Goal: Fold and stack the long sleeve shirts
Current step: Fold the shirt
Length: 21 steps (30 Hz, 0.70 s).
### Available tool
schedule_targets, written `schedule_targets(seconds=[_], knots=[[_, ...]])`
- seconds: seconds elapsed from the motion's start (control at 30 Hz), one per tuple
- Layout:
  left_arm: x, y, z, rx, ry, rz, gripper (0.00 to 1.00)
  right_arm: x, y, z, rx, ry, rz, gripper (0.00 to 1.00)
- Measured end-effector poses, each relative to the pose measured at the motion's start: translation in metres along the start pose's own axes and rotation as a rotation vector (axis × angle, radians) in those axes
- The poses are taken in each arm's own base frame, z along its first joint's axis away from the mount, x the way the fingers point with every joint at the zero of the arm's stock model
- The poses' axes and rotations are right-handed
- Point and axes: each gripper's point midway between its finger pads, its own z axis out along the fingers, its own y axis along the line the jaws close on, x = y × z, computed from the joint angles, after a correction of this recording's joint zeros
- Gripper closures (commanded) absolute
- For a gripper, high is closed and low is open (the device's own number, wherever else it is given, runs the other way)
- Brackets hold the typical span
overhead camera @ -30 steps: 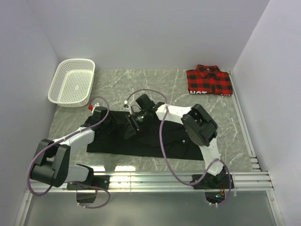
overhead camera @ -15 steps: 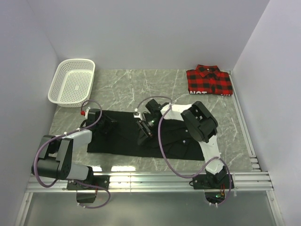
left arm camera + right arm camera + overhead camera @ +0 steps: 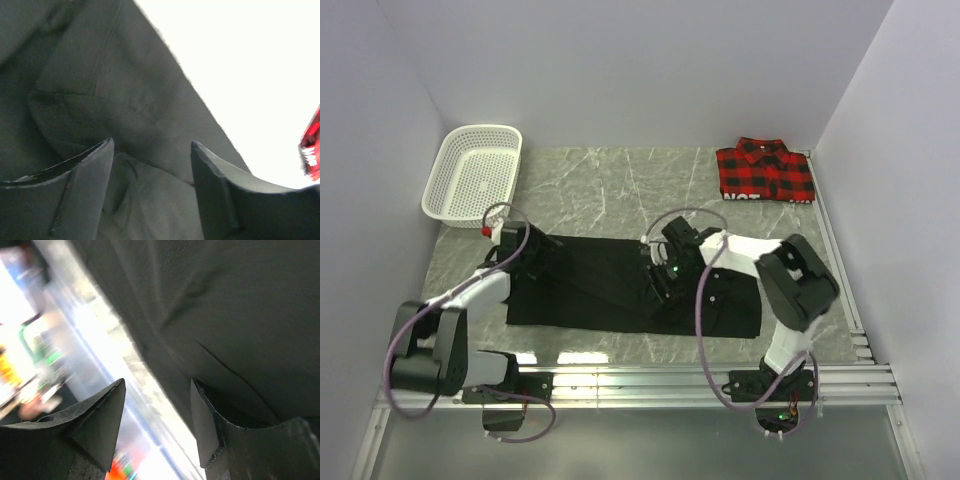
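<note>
Across the near middle of the table (image 3: 620,185) lies the black shirt (image 3: 585,290), spread out. The left gripper (image 3: 151,145) at its left end and the right gripper (image 3: 157,382) at its middle gape with nothing held; on closing, either could pinch one layer only and drag the cloth askew. Its long axis runs left to right along the near edge, and I cannot tell which end is the collar.

Blurred red sliver at edge, probably plaid shirt (image 3: 311,150)

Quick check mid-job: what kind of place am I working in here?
Probably a lab test cell, not a home: plain white walls box in a marble-look table, with aluminium rails at its near edge.
</note>
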Motion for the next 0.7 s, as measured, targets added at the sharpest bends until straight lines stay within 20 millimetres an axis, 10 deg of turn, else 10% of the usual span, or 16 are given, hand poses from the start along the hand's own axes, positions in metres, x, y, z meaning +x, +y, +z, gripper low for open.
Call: schedule_targets(seconds=[0.33, 0.7], knots=[[-0.054, -0.031, -0.072, 0.066, -0.22, -0.008, 0.29, -0.056, -0.035, -0.094, 0.567, -0.417, -0.042, 0.38], [0.015, 0.046, -0.026, -0.198, 0.003, 0.058, 0.32, -0.035, -0.113, -0.082, 0.878, -0.276, 0.095, 0.38]])
